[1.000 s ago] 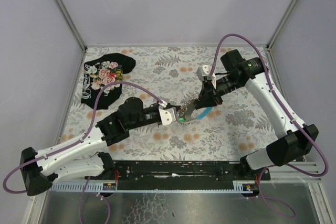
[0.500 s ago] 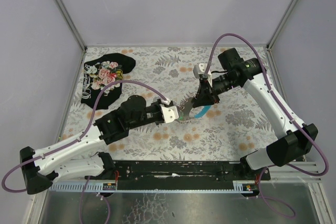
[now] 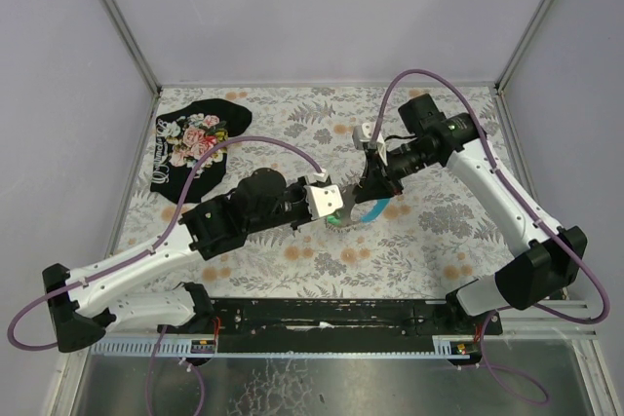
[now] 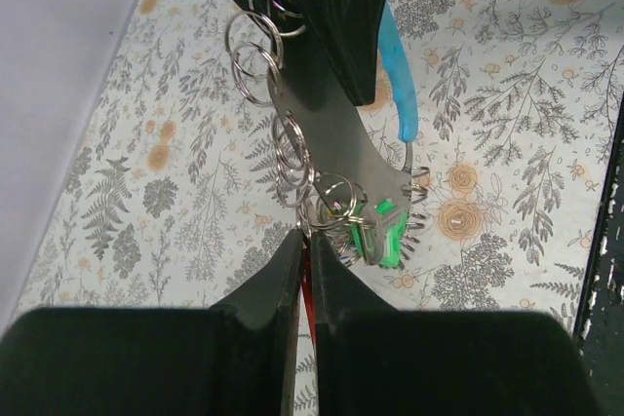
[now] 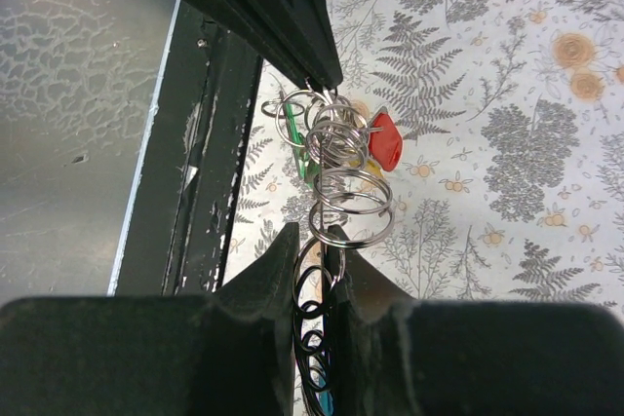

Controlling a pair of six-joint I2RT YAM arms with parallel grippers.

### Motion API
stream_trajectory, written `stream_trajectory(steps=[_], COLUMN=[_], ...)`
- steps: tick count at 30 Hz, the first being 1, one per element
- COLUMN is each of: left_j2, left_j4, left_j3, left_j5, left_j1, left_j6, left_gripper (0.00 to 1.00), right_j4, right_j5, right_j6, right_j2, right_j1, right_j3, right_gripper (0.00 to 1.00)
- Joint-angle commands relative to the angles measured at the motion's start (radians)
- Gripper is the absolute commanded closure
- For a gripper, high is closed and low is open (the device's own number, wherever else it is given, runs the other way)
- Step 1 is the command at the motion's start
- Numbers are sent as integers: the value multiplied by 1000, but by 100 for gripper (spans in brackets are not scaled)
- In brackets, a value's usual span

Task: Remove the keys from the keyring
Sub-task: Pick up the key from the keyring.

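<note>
**Keyring [image 4: 331,133] drawn closer between two grips; no key freed**

Over the last second the left gripper [image 4: 304,239] has been rolled over and carried a little to the right and farther from the bases, while the right gripper [image 5: 312,233] has been brought leftward to meet it. The span between the two has thus been shortened. The bundle has been kept off the table [image 3: 292,133], just right of its middle. This is judged to be a twist for working a key around its coil. Nothing has been separated yet, so the task is taken to be at an early stage.

The right jaws are clamped on the ring chain where it meets the grey and blue fob [image 4: 398,75]. The left jaws are pressed together at the cluster of rings, with a red sliver showing in the slit. Whether a ring wire or a key blade is nipped there cannot be told.

Two keys [image 4: 378,233] can be counted with confidence: one green key [image 5: 292,133] and one red key [image 5: 385,143]. A yellowish trace under the red one is too small to be called. One fob is seen, as well as a string of overlapping rings too tangled for a firm count. One black floral cloth [image 3: 195,143] lies at the far left.
</note>
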Motion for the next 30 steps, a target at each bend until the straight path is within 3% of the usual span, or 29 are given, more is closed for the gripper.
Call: stream_trajectory(steps=[1, 10, 30], left_j2=[0, -1, 108], left_j4=[-46, -37, -222], left_j3=[48, 15, 127], left_j5=[7, 31, 103], left_j1=[-4, 1, 11], left_j6=[-52, -143, -209], left_gripper=[100, 100, 100], right_j4=[12, 13, -91], right_j5=[-30, -155, -129], right_j6=[-54, -319, -432], right_j2=[7, 72, 171], right_j1=[16, 15, -50], right_j3=[-28, -99, -65], right_gripper=[100, 96, 96])
